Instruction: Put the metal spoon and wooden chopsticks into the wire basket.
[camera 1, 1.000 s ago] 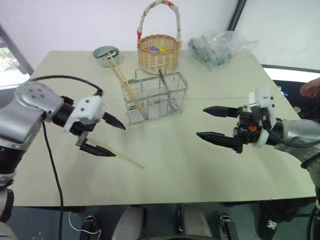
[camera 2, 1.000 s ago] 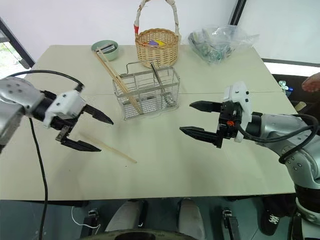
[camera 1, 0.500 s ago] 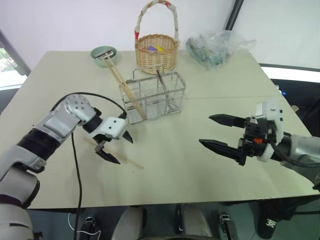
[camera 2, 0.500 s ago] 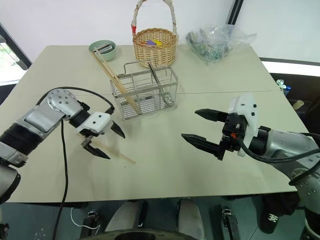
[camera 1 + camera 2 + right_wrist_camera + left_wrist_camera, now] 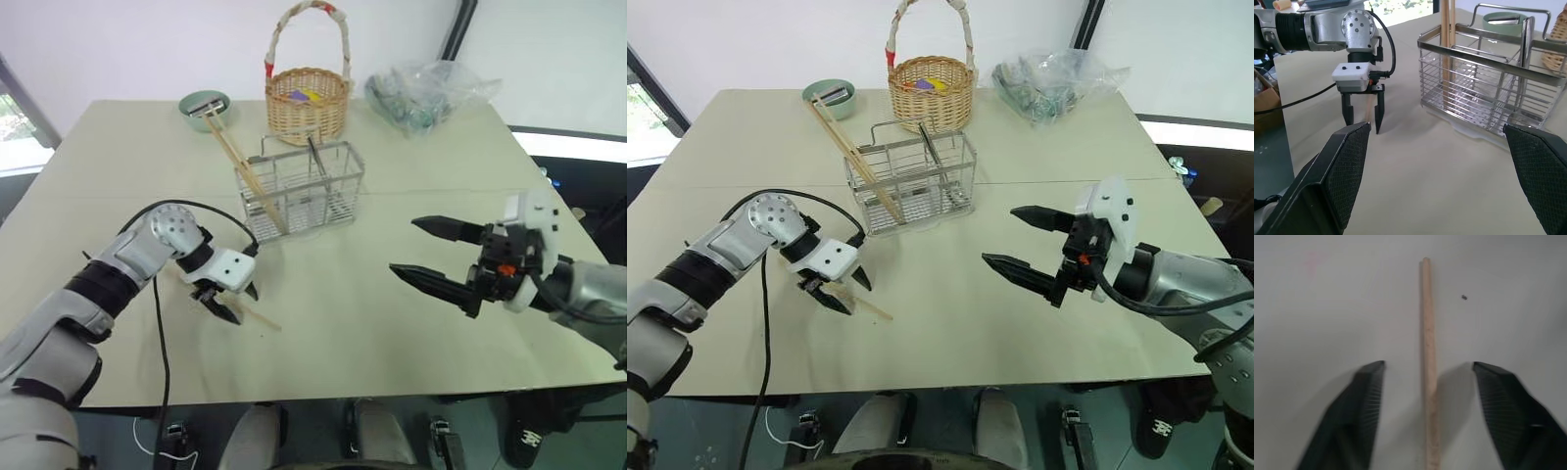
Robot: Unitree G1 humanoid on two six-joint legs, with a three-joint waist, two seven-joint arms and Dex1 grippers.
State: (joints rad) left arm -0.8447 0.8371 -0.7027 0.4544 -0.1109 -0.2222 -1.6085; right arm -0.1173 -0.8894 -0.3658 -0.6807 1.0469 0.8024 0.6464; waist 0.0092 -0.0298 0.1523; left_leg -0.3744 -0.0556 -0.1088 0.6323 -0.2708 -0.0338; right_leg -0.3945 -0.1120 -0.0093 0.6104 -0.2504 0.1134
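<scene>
Left gripper point(image 5: 227, 300) straddling 1 chopstick on the table

My left gripper's 2 black ribbed fingers point(image 5: 1359, 406) stand apart on either side of a thin, straight tan wooden chopstick point(image 5: 1428, 362), not touching it; the stick lies flat on the smooth beige table point(image 5: 392, 206), running along the gripper's pointing line. My right gripper point(image 5: 429, 257) hangs wide open, empty. From its wrist I see the silver wire basket point(image 5: 1484, 93) holding upright chopsticks point(image 5: 1447, 44); from the head view they lean toward a green bowl point(image 5: 201, 103).
</scene>
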